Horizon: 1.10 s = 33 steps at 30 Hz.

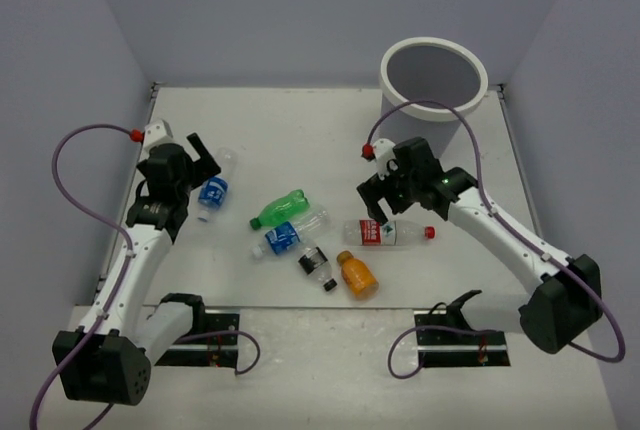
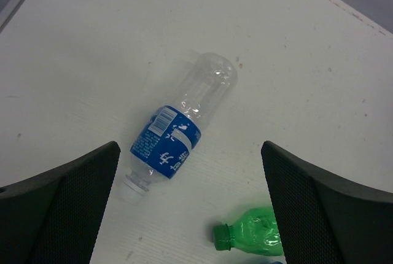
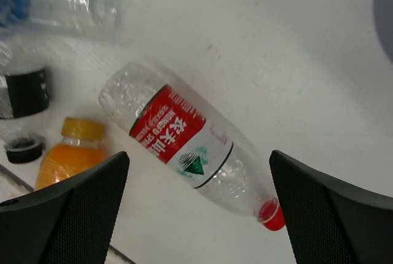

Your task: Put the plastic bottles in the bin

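Several plastic bottles lie on the white table (image 1: 300, 120). A clear blue-labelled bottle (image 1: 213, 190) (image 2: 178, 132) lies below my open left gripper (image 1: 203, 162) (image 2: 189, 150), untouched. A green bottle (image 1: 280, 209) (image 2: 255, 234), a second blue-labelled one (image 1: 285, 235), a dark-labelled one (image 1: 316, 266) (image 3: 24, 92) and an orange one (image 1: 357, 274) (image 3: 67, 153) lie mid-table. My right gripper (image 1: 383, 212) (image 3: 199, 156) hangs open over the red-labelled bottle (image 1: 385, 233) (image 3: 178, 138), whose body lies between the fingers, untouched. The bin (image 1: 390, 85) stands at the far right.
Grey walls close the table at the back and both sides. The right arm's cable (image 1: 440, 105) loops in front of the bin. Both arm bases (image 1: 200, 335) sit at the near edge.
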{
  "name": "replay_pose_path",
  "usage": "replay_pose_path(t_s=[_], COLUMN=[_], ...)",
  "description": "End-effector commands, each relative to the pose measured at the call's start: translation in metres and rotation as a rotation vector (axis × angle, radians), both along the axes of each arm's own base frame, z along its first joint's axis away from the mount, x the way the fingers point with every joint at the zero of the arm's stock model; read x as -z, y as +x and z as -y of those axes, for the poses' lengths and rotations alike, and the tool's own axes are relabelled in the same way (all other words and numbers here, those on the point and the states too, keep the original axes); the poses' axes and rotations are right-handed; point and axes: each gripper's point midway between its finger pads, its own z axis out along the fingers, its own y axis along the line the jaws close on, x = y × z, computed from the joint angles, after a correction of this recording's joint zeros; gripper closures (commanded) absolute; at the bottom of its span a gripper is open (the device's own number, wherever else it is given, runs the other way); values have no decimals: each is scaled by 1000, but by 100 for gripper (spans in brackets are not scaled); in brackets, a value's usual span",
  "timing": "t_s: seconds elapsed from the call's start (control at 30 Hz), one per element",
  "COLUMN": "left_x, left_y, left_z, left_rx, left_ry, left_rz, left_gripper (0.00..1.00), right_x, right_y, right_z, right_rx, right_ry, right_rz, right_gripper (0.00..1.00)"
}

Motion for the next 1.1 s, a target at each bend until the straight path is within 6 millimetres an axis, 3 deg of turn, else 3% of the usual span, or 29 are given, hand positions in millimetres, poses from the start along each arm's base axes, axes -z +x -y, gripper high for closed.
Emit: replay_pose_path(t_s=[0.0, 0.33, 0.6, 0.7, 0.8, 0.97, 1.07], left_x=[3, -1, -6, -7, -9, -13, -15], left_y=[2, -2, -2, -3, -4, -7, -8], left_z=[0, -4, 1, 0, 0, -2, -3], left_rx=[2, -13, 18, 15, 6, -10, -19], left_ry=[0, 14, 3, 3, -5, -12, -15], left_rz=[3, 25, 42, 48, 55, 72, 81], left_gripper=[0, 0, 0, 0, 0, 0, 0], right_x=[42, 97, 116, 111, 102, 70, 27], right_y=[-27, -24, -23, -23, -18, -4, 10], right_z=[3, -2, 3, 4, 13, 23, 18], right_rx=[-124, -188, -167, -159, -86, 40, 106], right_ry=[-168, -325, -373, -374, -388, -350, -257], right_rz=[-57, -168, -205, -190, -140, 6, 138], right_gripper=[1, 1, 2, 19, 68, 87, 90])
